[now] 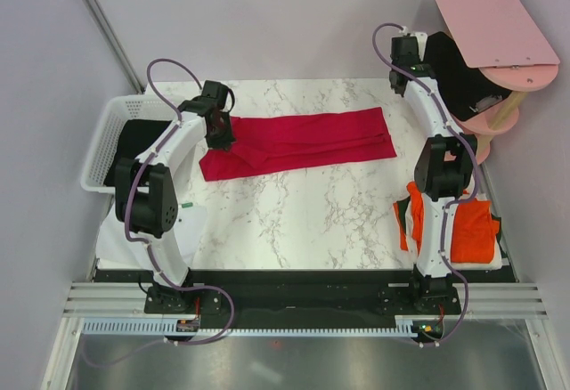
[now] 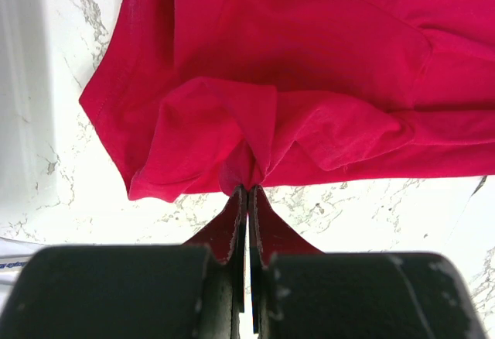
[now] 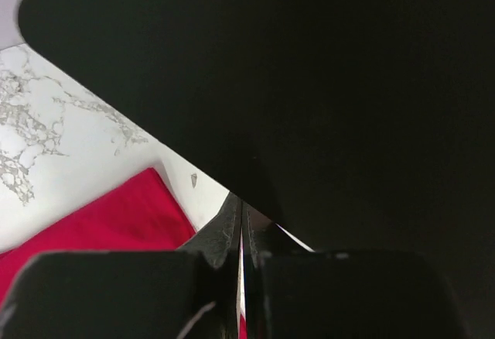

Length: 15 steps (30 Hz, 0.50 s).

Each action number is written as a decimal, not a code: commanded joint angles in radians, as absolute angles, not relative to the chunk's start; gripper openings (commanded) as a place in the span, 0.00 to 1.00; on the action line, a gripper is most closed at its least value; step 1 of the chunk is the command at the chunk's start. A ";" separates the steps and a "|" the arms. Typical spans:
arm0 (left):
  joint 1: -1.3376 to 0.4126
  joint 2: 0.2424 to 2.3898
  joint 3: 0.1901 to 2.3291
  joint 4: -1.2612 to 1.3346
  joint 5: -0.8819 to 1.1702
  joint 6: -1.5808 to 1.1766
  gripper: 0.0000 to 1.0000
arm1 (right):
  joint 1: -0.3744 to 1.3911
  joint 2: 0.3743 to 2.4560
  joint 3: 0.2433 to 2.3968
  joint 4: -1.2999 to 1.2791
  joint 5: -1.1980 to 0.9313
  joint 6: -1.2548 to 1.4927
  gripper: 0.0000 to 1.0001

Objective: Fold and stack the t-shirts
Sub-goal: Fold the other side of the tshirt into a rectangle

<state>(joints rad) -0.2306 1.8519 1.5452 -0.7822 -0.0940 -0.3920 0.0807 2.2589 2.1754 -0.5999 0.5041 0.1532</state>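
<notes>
Thin pinch, easy slip.
Your left gripper (image 2: 247, 189) clamps 1 small tuck of the crimson t-shirt (image 2: 309, 60); a fast pull could free it. Right gripper (image 3: 239, 202) is closed, empty.

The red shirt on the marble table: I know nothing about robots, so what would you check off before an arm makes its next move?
1. Grip: the left gripper is shut on a bunched fold at the left end of the crimson red cloth t-shirt. Ok.
2. Cloth flat: it puckers around the grip. Not ok.
3. Other arm free: the right gripper has its jaws together, and a flat black board fills its view. Cannot tell.
4. Stack spot: the bright orange-red cloth t-shirt lies folded near the right arm's base. Ok.
5. Clearance: the white plastic mesh basket sits apart from the crimson shirt. Ok.
</notes>
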 commanded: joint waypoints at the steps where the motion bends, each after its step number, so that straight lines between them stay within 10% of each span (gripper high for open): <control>1: -0.225 1.793 1.540 -0.756 -0.083 -0.353 0.02 | 0.023 2.322 2.269 -0.558 0.531 0.176 0.00; 15: -0.225 1.805 1.529 -0.753 -0.089 -0.362 0.02 | 0.015 2.275 2.220 -0.428 0.402 0.192 0.00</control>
<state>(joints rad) -0.2306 1.8416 1.5295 -0.7792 -0.0940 -0.3912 0.0570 2.3337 2.2276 -0.5552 0.4347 0.1875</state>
